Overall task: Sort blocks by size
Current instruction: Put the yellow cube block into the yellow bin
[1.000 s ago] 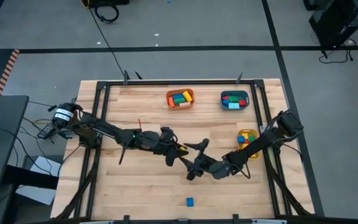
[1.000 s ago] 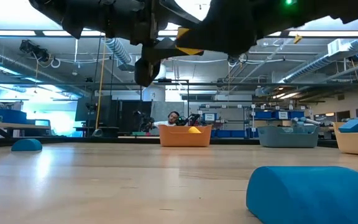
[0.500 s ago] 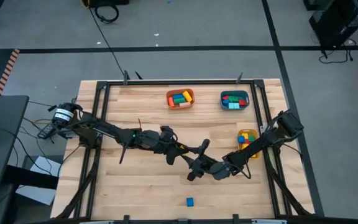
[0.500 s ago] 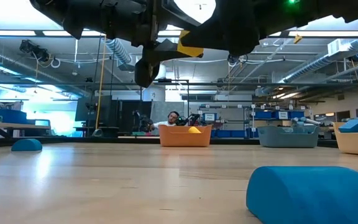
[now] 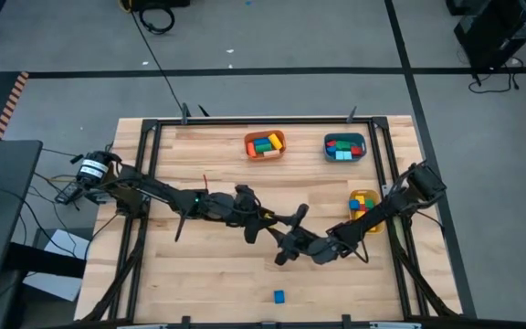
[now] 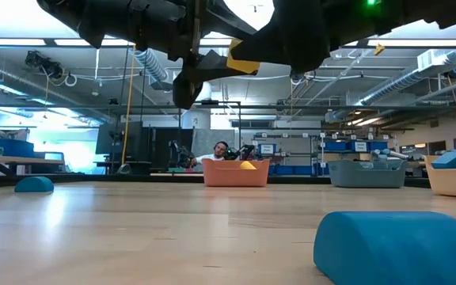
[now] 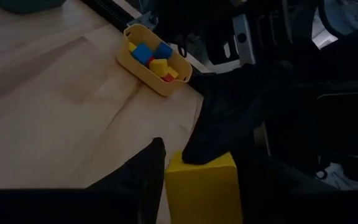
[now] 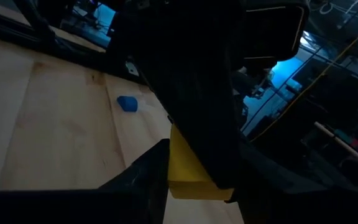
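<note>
A yellow block (image 7: pixel 201 186) hangs in the air over the middle of the table, between my two grippers, which meet there from either side. In the low view the yellow block (image 6: pixel 242 63) shows high above the tabletop. My right gripper (image 5: pixel 283 233) is shut on it. My left gripper (image 5: pixel 261 220) is right at the block too; whether it still holds it does not show. A small blue block (image 5: pixel 279 296) lies flat on the table near the front edge. My right gripper has the yellow block (image 8: pixel 188 168) between its two fingers, one finger (image 8: pixel 148 177) lying against the block's side. The left gripper's dark body covers the other side. The fingers come in about level from the table's right. The block is lifted clear of the table.
Three bins hold sorted blocks: an orange bin (image 5: pixel 265 144) and a teal bin (image 5: pixel 344 147) at the far edge, and a yellow bin (image 5: pixel 363 203) at the right. A black frame (image 5: pixel 149 183) runs around the table.
My right gripper has shut on the yellow block, which stays in the same place above the table. Neither arm has travelled.
</note>
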